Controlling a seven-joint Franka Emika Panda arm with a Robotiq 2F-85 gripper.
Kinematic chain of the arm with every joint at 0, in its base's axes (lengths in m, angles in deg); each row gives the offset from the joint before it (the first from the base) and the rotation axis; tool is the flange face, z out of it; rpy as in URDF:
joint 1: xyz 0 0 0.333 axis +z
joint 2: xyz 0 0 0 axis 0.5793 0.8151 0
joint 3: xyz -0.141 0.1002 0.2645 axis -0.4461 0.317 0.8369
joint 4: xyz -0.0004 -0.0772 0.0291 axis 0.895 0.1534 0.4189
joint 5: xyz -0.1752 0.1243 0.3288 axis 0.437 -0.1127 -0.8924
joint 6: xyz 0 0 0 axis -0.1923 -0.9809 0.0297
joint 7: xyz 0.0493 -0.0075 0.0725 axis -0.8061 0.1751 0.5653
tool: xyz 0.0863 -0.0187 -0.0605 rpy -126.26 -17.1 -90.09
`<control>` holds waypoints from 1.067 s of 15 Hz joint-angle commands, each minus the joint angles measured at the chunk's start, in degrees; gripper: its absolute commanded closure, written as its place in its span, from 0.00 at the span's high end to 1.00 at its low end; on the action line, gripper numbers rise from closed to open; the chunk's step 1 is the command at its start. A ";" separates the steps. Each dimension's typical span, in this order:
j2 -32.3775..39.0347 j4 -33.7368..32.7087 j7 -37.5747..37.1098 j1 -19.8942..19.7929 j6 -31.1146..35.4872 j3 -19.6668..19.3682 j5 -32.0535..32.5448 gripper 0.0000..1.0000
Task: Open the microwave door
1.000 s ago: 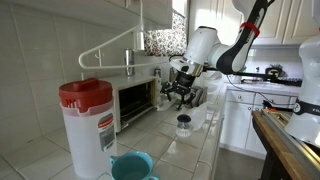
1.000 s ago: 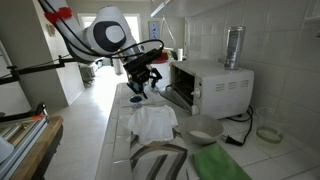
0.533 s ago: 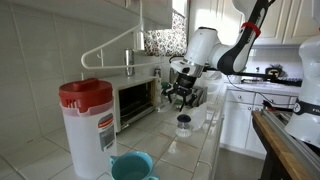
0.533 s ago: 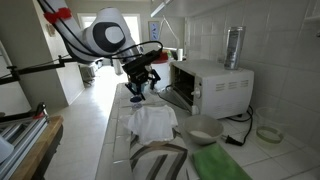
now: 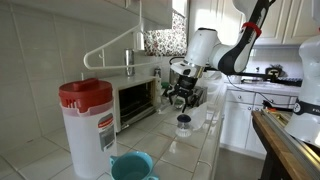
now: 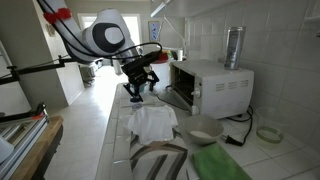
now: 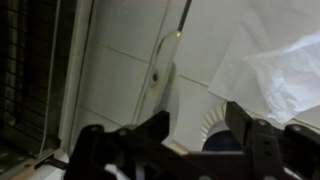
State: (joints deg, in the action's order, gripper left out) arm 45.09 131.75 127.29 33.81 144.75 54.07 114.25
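The microwave [image 5: 135,100] is a small silver-white box against the tiled wall, also seen from its other side [image 6: 218,85]. The microwave door [image 6: 178,99] is a dark panel that leans out and down from the front. My gripper [image 5: 180,97] hangs just past the door's outer edge, above the counter, in both exterior views [image 6: 137,91]. In the wrist view my gripper [image 7: 198,128] is open. Its dark fingers [image 7: 246,128] stand apart with white tile and a small scrub brush [image 7: 205,128] below them. A dark slatted surface [image 7: 30,70] fills the left edge there.
A clear pitcher with a red lid [image 5: 87,125] and a blue cup [image 5: 131,166] stand near the camera. A small scrub brush [image 5: 184,124] sits on the counter below the gripper. A white cloth [image 6: 152,122], a bowl [image 6: 203,128] and a metal canister [image 6: 234,47] lie around the microwave.
The jaws have spread a little wider. The arm has hardly moved and the door stays where it was.
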 commanded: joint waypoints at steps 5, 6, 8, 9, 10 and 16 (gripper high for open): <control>-1.03 0.93 2.86 -1.12 -0.92 1.42 -1.32 0.35; -1.05 1.00 2.87 -1.16 -0.97 1.56 -1.34 0.35; -1.09 1.18 2.91 -1.21 -1.25 1.77 -1.38 0.45; -1.14 1.28 2.96 -1.25 -1.38 1.86 -1.42 0.46; -1.15 1.44 3.01 -1.31 -1.56 1.94 -1.48 0.50; -1.19 1.61 3.31 -1.57 -1.70 2.23 -1.62 0.39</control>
State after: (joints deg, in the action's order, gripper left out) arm 45.00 132.66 127.83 33.43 143.49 55.21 114.10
